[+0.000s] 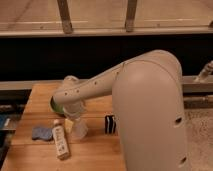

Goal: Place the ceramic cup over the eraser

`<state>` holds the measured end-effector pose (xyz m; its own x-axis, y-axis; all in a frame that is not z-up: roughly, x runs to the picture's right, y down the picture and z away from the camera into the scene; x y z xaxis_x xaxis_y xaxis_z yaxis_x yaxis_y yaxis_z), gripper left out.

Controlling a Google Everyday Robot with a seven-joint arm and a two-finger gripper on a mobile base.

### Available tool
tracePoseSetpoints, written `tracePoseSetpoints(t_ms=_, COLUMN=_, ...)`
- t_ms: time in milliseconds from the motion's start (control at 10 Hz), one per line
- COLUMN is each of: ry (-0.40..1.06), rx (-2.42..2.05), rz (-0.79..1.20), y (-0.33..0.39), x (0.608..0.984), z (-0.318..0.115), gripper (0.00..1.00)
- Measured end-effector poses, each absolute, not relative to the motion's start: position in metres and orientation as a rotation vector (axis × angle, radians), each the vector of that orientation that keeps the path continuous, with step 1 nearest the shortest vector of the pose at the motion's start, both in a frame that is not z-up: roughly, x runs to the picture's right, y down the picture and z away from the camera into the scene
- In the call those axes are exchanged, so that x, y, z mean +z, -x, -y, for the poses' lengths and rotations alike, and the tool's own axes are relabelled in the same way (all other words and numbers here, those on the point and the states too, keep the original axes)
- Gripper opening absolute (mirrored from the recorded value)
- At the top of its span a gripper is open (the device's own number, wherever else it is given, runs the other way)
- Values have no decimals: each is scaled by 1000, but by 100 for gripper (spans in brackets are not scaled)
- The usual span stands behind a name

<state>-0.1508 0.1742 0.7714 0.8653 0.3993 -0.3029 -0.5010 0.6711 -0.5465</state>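
The ceramic cup (80,130) is small, white and tapered, and sits slightly tilted on the wooden table (40,97) at front centre. My gripper (76,121) comes down onto it from the arm's wrist and is open. The eraser (110,124), a small upright black block with white stripes, stands on the table just right of the cup, a short gap apart. The big white arm casing partly hides the table to the eraser's right.
A white labelled bottle (60,141) lies on the table left of the cup. A blue-grey cloth lump (41,132) lies further left. The arm's bulky casing (150,115) fills the right side. A dark wall and rail run behind the table.
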Motion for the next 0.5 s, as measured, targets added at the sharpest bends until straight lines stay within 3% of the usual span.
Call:
tracePoseSetpoints(t_ms=100, ry=665, rx=509, rz=-166, y=150, x=772, z=-176, gripper=77)
tracePoseSetpoints(t_ms=500, ry=652, rx=500, rz=-176, y=152, x=771, z=-181, gripper=37)
